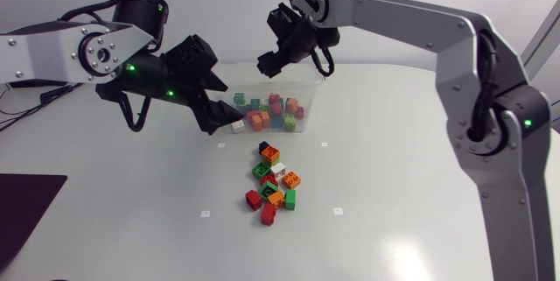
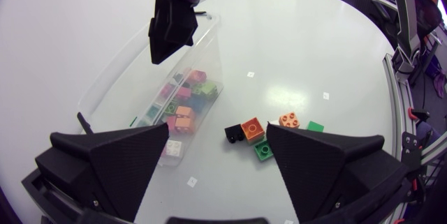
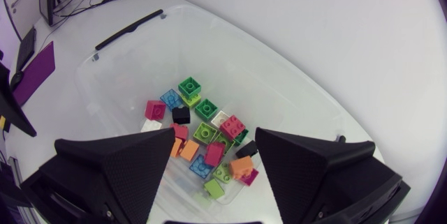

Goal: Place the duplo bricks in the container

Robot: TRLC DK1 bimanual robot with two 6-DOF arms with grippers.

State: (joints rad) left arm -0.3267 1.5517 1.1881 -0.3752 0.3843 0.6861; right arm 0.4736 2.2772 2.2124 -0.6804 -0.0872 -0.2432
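Note:
The clear plastic container [image 1: 310, 97] stands at the back middle of the table with several coloured duplo bricks [image 1: 271, 113] in it. A loose pile of bricks [image 1: 273, 185] in red, orange, green, white and black lies in front of it. My left gripper [image 1: 225, 108] hovers open and empty at the container's left end. In the left wrist view the pile's black brick [image 2: 232, 133] and orange brick [image 2: 251, 127] lie ahead of its fingers [image 2: 112, 161]. Above the container hangs my right gripper [image 1: 282, 64], open, with nothing between its fingers [image 3: 119, 168]. The bricks [image 3: 202, 130] lie under it in the container [image 3: 279, 77].
A dark mat [image 1: 26, 207] lies at the table's front left edge. Small white marks [image 1: 206, 214] dot the white tabletop around the pile. In the left wrist view my right gripper [image 2: 171, 32] hangs over the container [image 2: 133, 77].

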